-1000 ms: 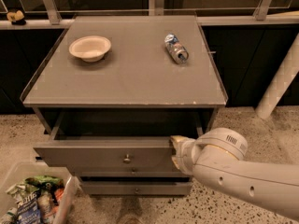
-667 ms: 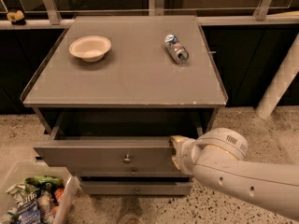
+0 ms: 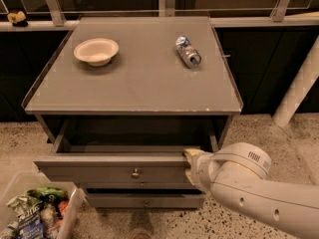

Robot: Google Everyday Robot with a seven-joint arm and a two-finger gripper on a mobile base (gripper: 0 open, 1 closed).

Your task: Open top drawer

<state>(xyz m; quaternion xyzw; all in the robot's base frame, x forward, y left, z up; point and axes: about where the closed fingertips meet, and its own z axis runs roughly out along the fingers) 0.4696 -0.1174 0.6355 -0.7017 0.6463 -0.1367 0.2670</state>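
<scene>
The top drawer is the wide grey drawer under the cabinet top. It stands pulled out toward me, with a small round metal knob at the centre of its front. Its inside is dark. My gripper is at the right end of the drawer front, at its top edge, with the white arm reaching in from the lower right. A slimmer grey drawer sits below it, pushed in further.
On the grey cabinet top are a white paper bowl at back left and a crushed can at back right. A clear bin of snack packets stands on the speckled floor at lower left. A white pole leans at right.
</scene>
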